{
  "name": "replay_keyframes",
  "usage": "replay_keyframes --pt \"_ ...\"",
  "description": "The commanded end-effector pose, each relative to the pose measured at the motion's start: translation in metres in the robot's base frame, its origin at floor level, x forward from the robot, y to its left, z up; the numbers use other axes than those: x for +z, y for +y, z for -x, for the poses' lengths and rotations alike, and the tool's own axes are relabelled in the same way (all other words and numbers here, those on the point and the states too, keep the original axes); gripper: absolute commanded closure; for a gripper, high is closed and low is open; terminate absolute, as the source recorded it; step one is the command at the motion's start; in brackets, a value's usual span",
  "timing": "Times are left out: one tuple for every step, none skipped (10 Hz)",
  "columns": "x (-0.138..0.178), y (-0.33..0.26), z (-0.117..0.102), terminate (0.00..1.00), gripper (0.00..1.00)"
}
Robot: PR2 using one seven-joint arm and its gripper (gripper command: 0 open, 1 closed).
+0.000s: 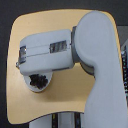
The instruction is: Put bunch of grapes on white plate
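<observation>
We find the grapes (38, 80) on the plate (31, 87), arm overhead. End effector hidden; grip state undeterminable. We advise a straight vertical withdrawal.

A smooth wood-look table (30, 30), a matt grey plastic-looking arm (97, 55), a white plate (31, 86).

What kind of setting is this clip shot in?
Probably a lab or test bench: a bare wooden table, the PR2's arm over it, and a white plate holding the bunch of grapes.
</observation>
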Motion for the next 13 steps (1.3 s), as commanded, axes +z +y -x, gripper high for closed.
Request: replay_keyframes --pt "0.081 0.005 -0.041 0.00 0.00" --pt "0.095 0.004 -0.047 0.00 0.00" --pt "0.105 0.001 -0.050 0.00 0.00" --pt "0.117 -0.002 -0.052 0.00 0.00" --pt "0.123 -0.004 -0.052 0.00 0.00" --pt "0.130 -0.008 -0.051 0.00 0.00" --pt "0.134 -0.010 -0.050 0.00 0.00" --pt "0.135 -0.016 -0.048 0.00 0.00" --pt "0.135 -0.023 -0.043 0.00 0.00" --pt "0.135 -0.037 -0.040 0.00 0.00" --pt "0.135 -0.061 -0.041 0.00 0.00" --pt "0.137 -0.087 -0.045 0.00 0.00" --pt "0.142 -0.115 -0.050 0.00 0.00"
